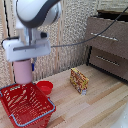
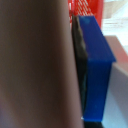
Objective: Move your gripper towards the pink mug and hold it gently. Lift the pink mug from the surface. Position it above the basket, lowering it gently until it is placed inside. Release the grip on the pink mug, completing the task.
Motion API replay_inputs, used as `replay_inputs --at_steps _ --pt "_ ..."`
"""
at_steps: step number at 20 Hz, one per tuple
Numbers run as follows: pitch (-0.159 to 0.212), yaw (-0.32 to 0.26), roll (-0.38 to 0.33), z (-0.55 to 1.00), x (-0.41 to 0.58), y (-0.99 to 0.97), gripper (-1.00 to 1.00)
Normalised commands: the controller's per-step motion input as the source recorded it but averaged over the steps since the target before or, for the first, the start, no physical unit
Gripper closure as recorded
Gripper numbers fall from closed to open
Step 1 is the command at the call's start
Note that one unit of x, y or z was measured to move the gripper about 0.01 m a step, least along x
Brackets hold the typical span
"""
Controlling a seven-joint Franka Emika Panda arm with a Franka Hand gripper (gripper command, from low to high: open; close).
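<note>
Overhead, hand [image 1: 23,61] clamped on pink mug [image 1: 22,72], held above red basket [image 1: 44,113], red bowl [image 1: 45,87] beside

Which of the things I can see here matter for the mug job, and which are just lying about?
Part of the job:
- pink mug, lifted off the surface in the gripper
- red basket, below it

Just lying about:
- small red bowl
- snack box
- dark drawer unit
</note>
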Motion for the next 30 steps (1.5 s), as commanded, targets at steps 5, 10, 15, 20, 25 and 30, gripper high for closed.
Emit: replay_inputs --at_steps 5,10,15,20,25,30 --pt "0.002 0.003 -0.037 -0.61 0.000 0.20 1.00" --pt "0.000 0.029 -0.049 -0.54 0.000 0.07 1.00" --pt "-0.005 0.066 -0.158 -0.24 0.077 0.01 1.00" --pt "-0.077 0.066 -0.087 0.00 0.103 0.02 1.00" --pt "-0.122 -0.001 -0.032 0.03 -0.009 0.00 -1.00" --pt "-0.126 -0.042 -0.004 0.25 0.000 0.01 -1.00"
